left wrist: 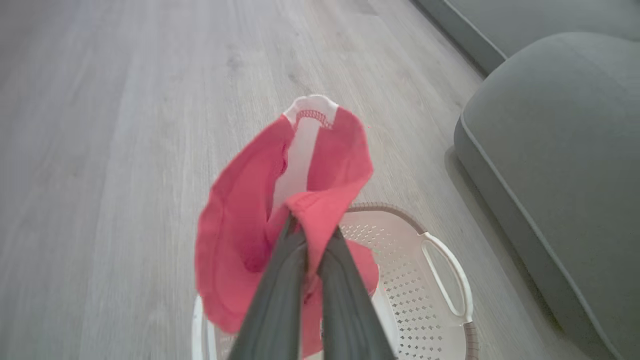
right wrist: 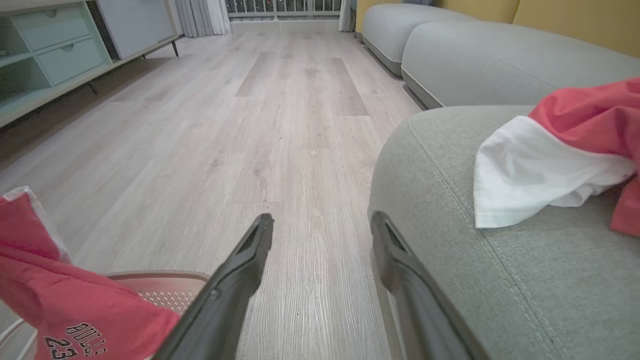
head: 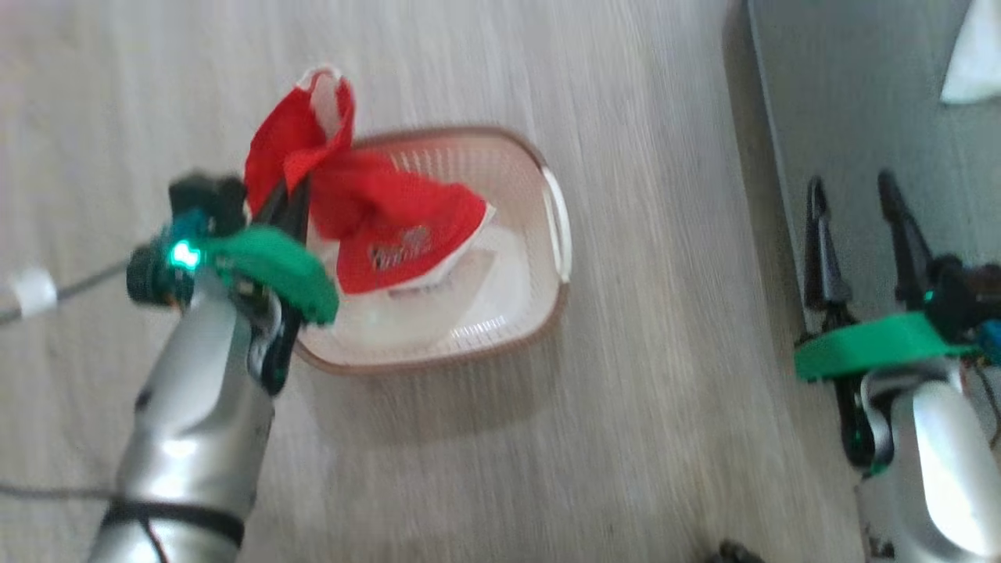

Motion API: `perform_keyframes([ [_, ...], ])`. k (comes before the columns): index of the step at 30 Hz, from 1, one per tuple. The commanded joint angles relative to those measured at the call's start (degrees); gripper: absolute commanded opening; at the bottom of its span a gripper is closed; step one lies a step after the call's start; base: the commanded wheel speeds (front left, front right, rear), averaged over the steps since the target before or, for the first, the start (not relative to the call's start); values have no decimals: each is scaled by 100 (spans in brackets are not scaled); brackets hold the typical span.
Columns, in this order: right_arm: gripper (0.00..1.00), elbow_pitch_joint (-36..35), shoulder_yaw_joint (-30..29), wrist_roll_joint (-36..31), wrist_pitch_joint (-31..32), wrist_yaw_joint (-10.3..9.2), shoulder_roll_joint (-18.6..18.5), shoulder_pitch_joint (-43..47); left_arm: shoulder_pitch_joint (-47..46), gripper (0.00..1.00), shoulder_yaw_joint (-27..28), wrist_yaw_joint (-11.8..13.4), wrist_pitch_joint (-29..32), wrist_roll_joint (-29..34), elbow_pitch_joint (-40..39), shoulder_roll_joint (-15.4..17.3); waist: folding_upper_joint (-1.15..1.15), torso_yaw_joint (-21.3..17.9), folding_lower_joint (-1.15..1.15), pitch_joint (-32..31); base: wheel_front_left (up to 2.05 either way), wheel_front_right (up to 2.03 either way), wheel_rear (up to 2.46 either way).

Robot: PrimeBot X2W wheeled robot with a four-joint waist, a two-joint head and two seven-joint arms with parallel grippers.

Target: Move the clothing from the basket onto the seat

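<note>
Progress is partial — one red-and-white garment [right wrist: 540, 170] is laid on the seat [right wrist: 500, 300]; a red garment [head: 375, 211], pinched in the closed left gripper [head: 291, 199], is held just above the basket [head: 551, 234], not yet carried across; the right gripper [head: 856, 199] is held wide — empty.

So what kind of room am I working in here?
Most likely a home living room: the grey-green upholstered seat with matching sofa sections beyond it, a wood-look plank floor, and a low drawer cabinet off to one side.
</note>
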Motion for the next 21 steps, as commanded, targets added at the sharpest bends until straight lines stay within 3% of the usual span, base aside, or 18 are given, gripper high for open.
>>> perform_keyframes([
  [1, 100, -110, 69, -43, -37, -2, -50, 139, 199, 0, 220, 2, -77, -63, -322, 167, -1, 580, 1, -1000, 0, 0, 0],
  [11, 100, 240, 163, -94, -37, -2, -253, 717, 1662, 0, 510, 208, 113, -342, -1599, 346, -1, 712, 1, -2091, 0, 0, 0],
  [21, 100, 340, 366, -132, -37, -2, -401, 911, 2318, 0, 570, 442, 543, -452, -2407, 449, -1, 641, 1, -2461, 0, 0, 0],
])
